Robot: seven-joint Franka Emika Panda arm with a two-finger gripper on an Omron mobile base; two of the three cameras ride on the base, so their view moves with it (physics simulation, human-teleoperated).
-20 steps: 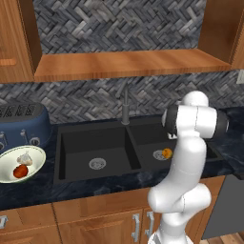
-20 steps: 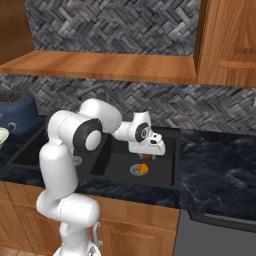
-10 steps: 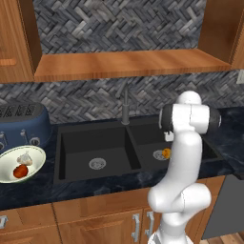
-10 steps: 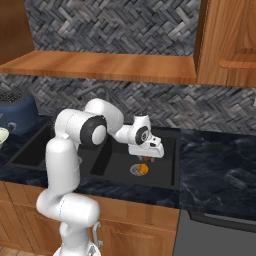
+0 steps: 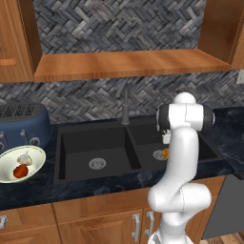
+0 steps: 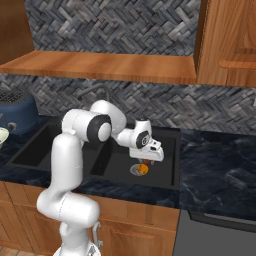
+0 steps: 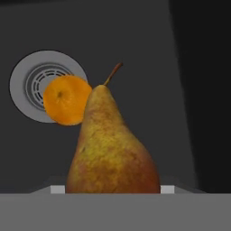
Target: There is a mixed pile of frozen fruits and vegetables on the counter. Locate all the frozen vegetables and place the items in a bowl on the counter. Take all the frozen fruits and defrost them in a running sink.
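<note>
Claw (image 6: 144, 163) grips pear (image 7: 112, 149) above orange (image 7: 67, 99) on sink (image 5: 109, 143) drain (image 7: 37, 84).

The left base view looks forward and down from behind the arm's left side, taking in the counter (image 5: 95, 183) and the whole sink (image 5: 76, 145). The right base view faces the same sink (image 6: 165, 150) from behind the arm's right. The hand view sits very near, looking down at a pear (image 7: 113, 149) and the drain (image 7: 27, 85) below it.
</note>
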